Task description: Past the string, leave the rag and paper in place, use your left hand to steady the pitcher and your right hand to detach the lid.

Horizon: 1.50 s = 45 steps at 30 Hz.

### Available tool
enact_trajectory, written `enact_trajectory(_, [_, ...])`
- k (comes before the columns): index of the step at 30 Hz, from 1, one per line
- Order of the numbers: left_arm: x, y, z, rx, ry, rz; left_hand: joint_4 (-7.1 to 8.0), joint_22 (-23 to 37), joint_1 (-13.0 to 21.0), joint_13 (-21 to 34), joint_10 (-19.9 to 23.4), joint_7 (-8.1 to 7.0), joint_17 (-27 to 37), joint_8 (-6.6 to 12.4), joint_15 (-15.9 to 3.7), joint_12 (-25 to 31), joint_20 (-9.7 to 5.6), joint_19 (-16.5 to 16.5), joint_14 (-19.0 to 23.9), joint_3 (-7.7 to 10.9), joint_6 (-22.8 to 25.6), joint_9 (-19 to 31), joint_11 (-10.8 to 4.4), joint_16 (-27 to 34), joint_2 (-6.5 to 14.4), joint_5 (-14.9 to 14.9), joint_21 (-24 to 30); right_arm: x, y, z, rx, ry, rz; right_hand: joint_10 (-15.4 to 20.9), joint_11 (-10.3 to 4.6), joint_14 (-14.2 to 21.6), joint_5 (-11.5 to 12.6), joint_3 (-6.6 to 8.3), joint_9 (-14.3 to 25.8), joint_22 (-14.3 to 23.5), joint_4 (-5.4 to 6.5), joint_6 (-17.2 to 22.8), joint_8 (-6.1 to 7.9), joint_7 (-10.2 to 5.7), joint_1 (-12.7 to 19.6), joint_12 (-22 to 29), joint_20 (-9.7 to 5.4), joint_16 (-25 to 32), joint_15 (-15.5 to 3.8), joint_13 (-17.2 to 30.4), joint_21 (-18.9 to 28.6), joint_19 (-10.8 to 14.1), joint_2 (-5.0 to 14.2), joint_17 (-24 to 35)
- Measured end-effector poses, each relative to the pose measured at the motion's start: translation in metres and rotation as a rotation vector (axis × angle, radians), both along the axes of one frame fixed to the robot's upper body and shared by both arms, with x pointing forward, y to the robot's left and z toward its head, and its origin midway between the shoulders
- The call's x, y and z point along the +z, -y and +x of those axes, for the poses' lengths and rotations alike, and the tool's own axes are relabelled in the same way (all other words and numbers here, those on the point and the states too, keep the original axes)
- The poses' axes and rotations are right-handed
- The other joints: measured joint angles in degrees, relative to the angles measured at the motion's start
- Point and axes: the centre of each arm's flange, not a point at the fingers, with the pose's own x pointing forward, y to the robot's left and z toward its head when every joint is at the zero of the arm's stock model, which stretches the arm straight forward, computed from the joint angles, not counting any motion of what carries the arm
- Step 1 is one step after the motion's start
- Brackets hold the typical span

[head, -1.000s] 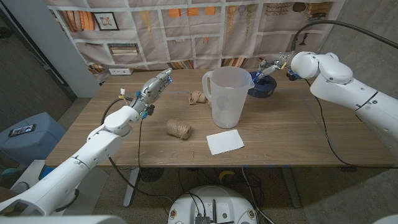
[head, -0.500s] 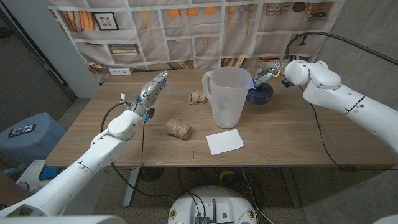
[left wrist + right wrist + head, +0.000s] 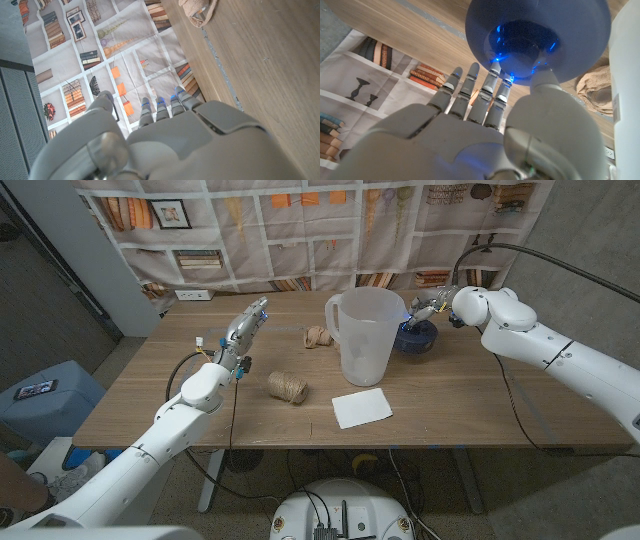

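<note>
While the translucent pitcher [image 3: 362, 335] stands mid-table with no lid and nothing visible inside, your right hand [image 3: 425, 308], partly closed, most likely holds the blue lid [image 3: 417, 335] to the pitcher's right. Your left hand [image 3: 244, 330], open, hovers far left. Nearer lie paper [image 3: 362, 408], string [image 3: 288, 387] and rag [image 3: 318, 336].

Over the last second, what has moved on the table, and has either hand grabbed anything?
The right hand drew in toward the pitcher, with the blue lid beneath it moving the same way; it most likely grips the lid. The left hand shifted only slightly and holds nothing. Pitcher, string, rag and paper stayed put.
</note>
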Motion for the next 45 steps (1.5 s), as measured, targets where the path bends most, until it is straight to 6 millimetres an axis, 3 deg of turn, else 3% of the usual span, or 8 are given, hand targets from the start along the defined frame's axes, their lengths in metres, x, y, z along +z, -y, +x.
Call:
enact_trajectory(10, [-0.006,0.001,0.002,0.008,0.000,-0.030,-1.32,0.0,0.7,0.0,1.7,0.20,0.0,0.23,-0.11,0.0,0.23,0.8,1.3,1.77,2.7,0.0,-0.11,0.0,0.7,0.0,0.0,-0.012,-0.002,0.013,-0.011,-0.011,-0.013,0.0,0.01,0.0,-0.1,-0.16,0.0,0.0,0.16,0.0,0.01,0.00,-0.3,0.0,0.00,-0.5,0.00,0.0,0.0,0.0,0.32,-0.1])
enact_trajectory(16, [-0.007,0.001,0.002,0.014,0.000,-0.034,-1.85,0.0,1.0,0.0,2.8,0.28,0.0,0.23,-0.41,0.3,0.21,1.4,2.3,2.77,3.8,0.0,-1.15,0.0,1.0,0.0,0.0,-0.015,-0.003,0.018,-0.016,-0.016,-0.023,-0.4,-0.41,0.0,0.0,-0.41,0.0,0.0,0.39,-0.3,0.01,-0.28,-0.4,0.0,0.00,-1.1,0.00,0.0,0.0,0.0,0.38,-0.3])
enact_trajectory(22, [-0.009,-0.002,0.000,0.031,0.001,-0.048,-2.33,0.0,1.0,0.0,3.4,0.51,0.0,0.56,-0.63,0.5,0.01,1.8,2.9,3.25,5.0,0.0,-1.81,0.0,1.0,0.0,0.0,-0.016,-0.007,0.024,-0.020,-0.019,-0.033,-1.3,-1.34,-0.1,0.7,-1.12,0.1,0.0,0.31,-1.9,0.01,-1.85,-0.9,-0.5,0.43,-2.3,-0.12,0.0,0.0,0.4,-0.12,-0.8])
enact_trajectory(27, [-0.011,-0.004,-0.002,0.041,0.002,-0.055,-2.66,0.0,1.0,0.0,4.5,0.77,0.0,0.67,-0.62,0.5,0.00,2.3,3.8,4.06,7.1,0.0,-2.26,0.0,1.0,0.0,0.0,-0.018,-0.010,0.026,-0.025,-0.027,-0.045,-3.1,-1.76,-1.3,1.4,-2.18,1.4,0.0,0.75,-4.1,-1.60,-2.15,-3.4,-0.7,0.74,-2.8,-0.02,0.5,0.0,0.1,-1.93,-0.6])
enact_trajectory(37, [-0.011,-0.007,-0.003,0.046,0.009,-0.063,-2.84,0.0,1.0,0.0,5.5,0.89,0.0,0.67,-1.03,0.5,0.00,2.7,4.3,4.72,7.6,0.1,-2.66,0.0,1.0,0.0,0.0,-0.019,-0.012,0.026,-0.041,-0.039,-0.059,-12.3,-1.33,-6.0,4.5,-3.86,-0.2,0.0,1.20,-11.9,-5.96,-1.97,-7.1,-1.3,1.94,-5.5,0.23,0.8,0.0,-1.2,-5.60,0.1])
enact_trajectory(41, [-0.011,-0.008,-0.004,0.047,0.009,-0.065,-3.07,0.0,1.0,0.0,5.5,0.99,0.0,0.67,-1.03,0.5,0.21,2.9,4.3,4.95,8.2,0.2,-2.66,0.0,1.0,0.0,0.0,-0.020,-0.011,0.026,-0.051,-0.050,-0.061,-15.6,-1.10,-7.6,6.0,-4.42,-0.2,0.0,1.27,-14.4,-7.32,-2.02,-7.9,-1.6,1.54,-6.5,0.20,1.0,0.0,-2.0,-6.44,0.2])
enact_trajectory(45, [-0.011,-0.009,-0.004,0.045,0.012,-0.065,-2.91,0.0,1.0,0.0,5.5,0.99,0.0,0.66,-1.34,0.5,-0.09,3.2,4.6,5.25,8.2,0.2,-2.66,0.0,1.0,-0.3,0.0,-0.020,-0.013,0.025,-0.052,-0.055,-0.061,-19.5,-0.17,-9.8,7.6,-4.92,-0.2,0.0,1.78,-18.1,-9.22,-1.94,-8.7,-1.6,2.15,-7.5,0.28,1.0,0.0,-2.6,-7.28,0.4])
